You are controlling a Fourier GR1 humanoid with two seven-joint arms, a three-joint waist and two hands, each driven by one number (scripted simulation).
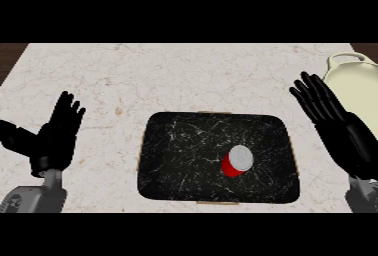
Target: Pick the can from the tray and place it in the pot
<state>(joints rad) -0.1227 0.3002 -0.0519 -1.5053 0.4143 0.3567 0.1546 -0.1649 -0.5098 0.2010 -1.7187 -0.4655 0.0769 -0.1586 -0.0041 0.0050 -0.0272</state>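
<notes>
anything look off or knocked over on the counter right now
Nothing stands out. The red can stands on the black tray, nothing is spilled, and the cream pot sits at the counter's right edge. The left hand and right hand are open.

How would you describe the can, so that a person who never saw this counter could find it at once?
Look first at the black tray in the middle of the pale marble counter. The can stands on it, right of the tray's centre. It is the only thing on the tray, small and round, with a red side and a pale grey top.
</notes>
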